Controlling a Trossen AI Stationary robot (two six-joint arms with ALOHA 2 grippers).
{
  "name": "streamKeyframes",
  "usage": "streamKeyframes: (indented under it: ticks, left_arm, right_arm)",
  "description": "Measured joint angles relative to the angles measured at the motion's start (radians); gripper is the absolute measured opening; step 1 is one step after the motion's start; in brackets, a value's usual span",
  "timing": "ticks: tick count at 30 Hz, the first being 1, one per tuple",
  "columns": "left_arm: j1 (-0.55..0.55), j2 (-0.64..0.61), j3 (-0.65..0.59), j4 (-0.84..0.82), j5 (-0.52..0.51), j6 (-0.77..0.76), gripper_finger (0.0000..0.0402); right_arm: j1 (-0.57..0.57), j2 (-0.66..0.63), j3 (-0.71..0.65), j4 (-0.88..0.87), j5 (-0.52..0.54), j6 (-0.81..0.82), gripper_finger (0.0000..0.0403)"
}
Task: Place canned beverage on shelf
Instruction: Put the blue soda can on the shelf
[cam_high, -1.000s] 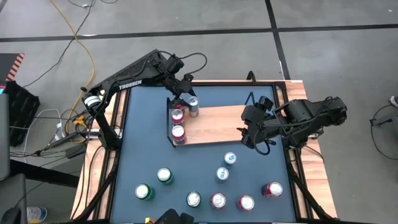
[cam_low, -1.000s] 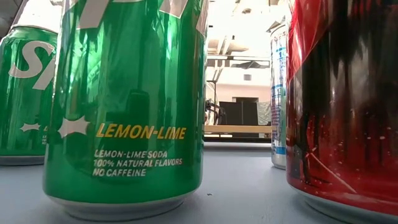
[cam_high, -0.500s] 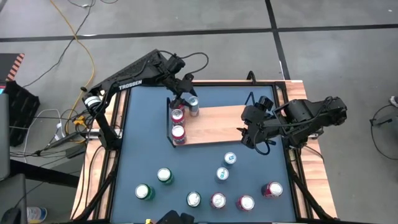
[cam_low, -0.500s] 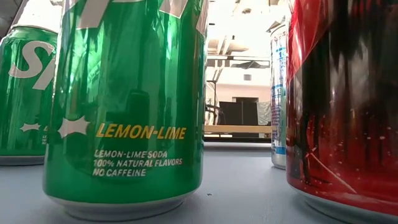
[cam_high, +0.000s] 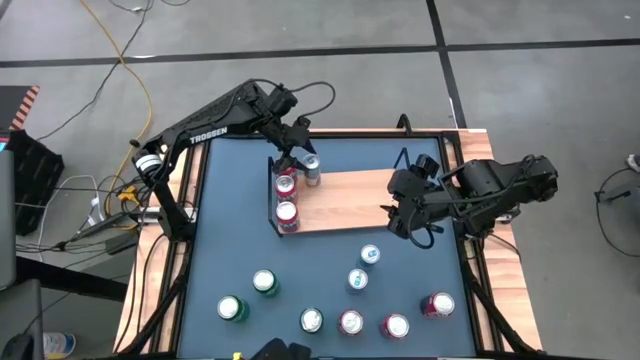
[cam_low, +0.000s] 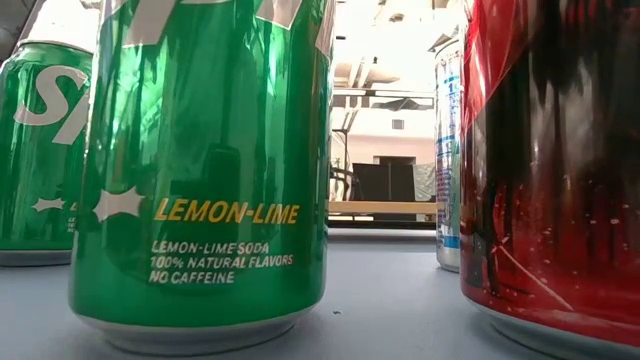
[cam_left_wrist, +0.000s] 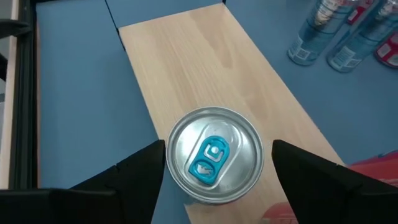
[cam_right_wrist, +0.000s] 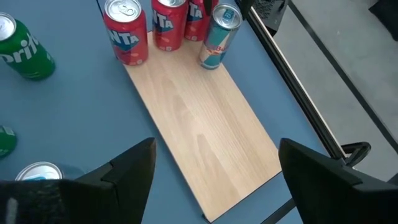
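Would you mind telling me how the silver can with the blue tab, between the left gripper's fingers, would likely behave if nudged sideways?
The silver can stands upright and slim on the shelf, so it may tip rather than slide. Its smooth metal wall probably slips between the fingers of the open left gripper.

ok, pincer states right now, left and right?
Left pincer: open, straddling the silver can on the shelf, not gripping.
Right pincer: open, empty.

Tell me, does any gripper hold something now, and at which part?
Nothing is held. The left gripper stands open around the silver can on the shelf, fingers apart from it. The right gripper is open and empty.
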Motion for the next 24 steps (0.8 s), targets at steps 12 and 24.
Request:
streamKeyframes:
  ticks: [12,24]
  left_arm:
    - [-0.003,-0.044,0.0,-0.009,-0.122,-0.032,0.0287]
    - [-0.009,-0.234,0.0,-0.112,-0.249,-0.13,0.0287]
  right_arm:
    - [-0.171,0.038,0.003,0.093,0.002,-0.043,0.0324]
    - [-0.415,0.258,-0.001,0.416,-0.283,-0.687,0.0324]
